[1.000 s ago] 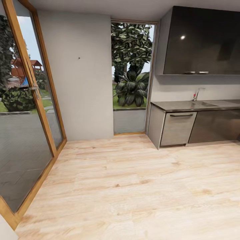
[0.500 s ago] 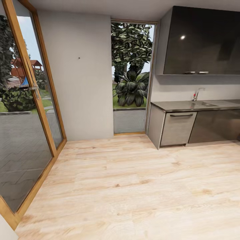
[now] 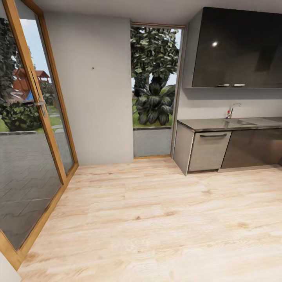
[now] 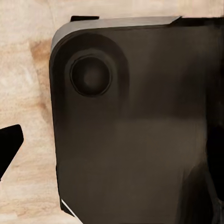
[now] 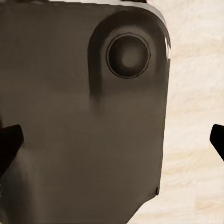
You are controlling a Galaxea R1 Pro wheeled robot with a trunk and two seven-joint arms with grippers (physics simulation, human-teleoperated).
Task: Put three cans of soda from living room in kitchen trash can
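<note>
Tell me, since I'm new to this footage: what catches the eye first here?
The tall window straight ahead, with its big leafy plant outside, stands out most. At right, a glossy dark wall cabinet hangs above a grey steel counter with a tap. A wood-framed glass door stands at left, over pale wood floor.

1. No writing, label, brand, number or sign can be read anywhere.
2. The glossy dark wall cabinet [image 3: 237, 47], the steel worktop [image 3: 231, 124] and the cabinet fronts below it bear no lettering.

Glass door [image 3: 27, 129] at left; garden window [image 3: 154, 78] ahead; wood floor [image 3: 156, 223].
</note>
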